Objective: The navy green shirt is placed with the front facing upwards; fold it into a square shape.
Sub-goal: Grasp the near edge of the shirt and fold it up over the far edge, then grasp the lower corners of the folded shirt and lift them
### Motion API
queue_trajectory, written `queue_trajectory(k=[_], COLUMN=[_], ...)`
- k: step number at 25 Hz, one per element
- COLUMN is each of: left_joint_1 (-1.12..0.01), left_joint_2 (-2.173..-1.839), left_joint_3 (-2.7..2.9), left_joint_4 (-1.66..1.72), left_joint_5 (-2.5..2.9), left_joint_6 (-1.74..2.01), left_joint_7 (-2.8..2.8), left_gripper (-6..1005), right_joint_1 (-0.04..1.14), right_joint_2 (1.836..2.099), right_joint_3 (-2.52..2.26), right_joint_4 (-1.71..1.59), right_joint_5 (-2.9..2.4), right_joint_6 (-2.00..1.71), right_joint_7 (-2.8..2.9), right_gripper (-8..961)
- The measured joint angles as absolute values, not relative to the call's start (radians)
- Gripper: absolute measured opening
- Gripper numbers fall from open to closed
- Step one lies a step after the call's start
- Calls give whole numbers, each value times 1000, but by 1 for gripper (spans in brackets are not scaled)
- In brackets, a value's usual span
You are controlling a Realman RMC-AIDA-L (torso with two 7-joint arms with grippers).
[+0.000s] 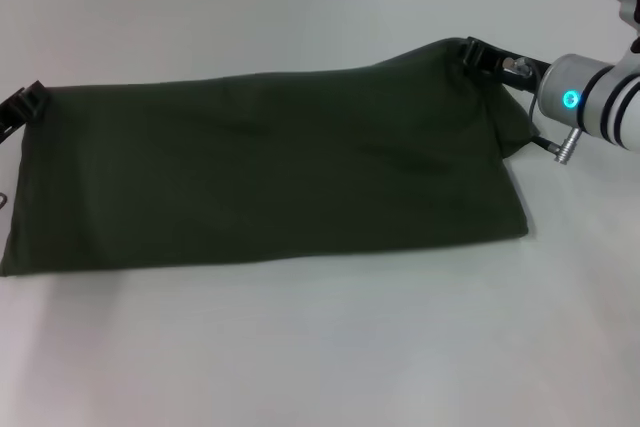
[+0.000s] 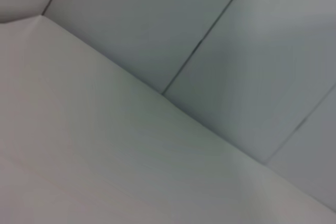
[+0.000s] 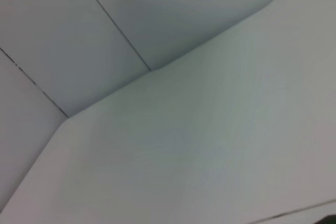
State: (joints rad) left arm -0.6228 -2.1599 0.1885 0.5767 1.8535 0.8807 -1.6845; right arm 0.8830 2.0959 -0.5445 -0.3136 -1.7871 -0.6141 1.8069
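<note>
Shirt: navy green shirt (image 1: pixel 270 172) spread across the white worktop (image 1: pixel 320 347) as a long wide band, plain green side up, no print showing
Shirt shape: already doubled over by the look of it, near edge lying flat on the worktop, far edge running pretty straight until it climbs at the shirt's right end
Shirt right end: far corner pulled up off the worktop into a peak, cloth sagging down from it in a loose fold
Shirt left end: far corner pinched too, and held up off the worktop
Right claw: right claw (image 1: pixel 487 57) right at that raised far-right corner of the shirt, black fingers clamped on the fabric, holding it up
Right arm: white wrist with a glowing blue ring just beyond the shirt's right end, small metal plug sticking out below it
Left claw: left claw (image 1: pixel 22 104) at the shirt's far-left corner, mostly cut off by the frame edge, black fingers closed on the cloth there
Worktop: plain white all round the shirt, faint shadow under the near edge
Wrist views: both just white worktop edge and grey panelled walls with dark seams, no shirt, no fingers visible
</note>
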Motion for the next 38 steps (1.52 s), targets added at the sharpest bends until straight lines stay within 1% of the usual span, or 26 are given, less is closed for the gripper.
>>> queue_trajectory(k=[13,22,26,27,32,38], left_joint_1=[-654,-663,-661,-660,-650,-647], left_joint_2=[-2161,-2164,-2164,-2164,-2168,-2168], left_joint_3=[189,179,176,176,175,180], left_joint_4=[475,427,381,372,333,323], left_joint_5=[1691,1616,1473,1444,1302,1285], left_joint_6=[805,783,780,780,780,789], left_joint_7=[-1486,-1401,-1296,-1277,-1202,-1179], left_gripper=[22,23,23,23,105,204], right_joint_1=[921,926,928,928,921,901], right_joint_2=[2102,2103,2103,2103,2103,2099], right_joint_3=[-546,-545,-538,-538,-537,-536], right_joint_4=[-223,-210,-208,-207,-206,-206], right_joint_5=[-1575,-1549,-1543,-1534,-1503,-1426], right_joint_6=[-534,-528,-528,-528,-536,-545], right_joint_7=[1562,1532,1497,1487,1480,1479], right_gripper=[49,53,55,86,241,373])
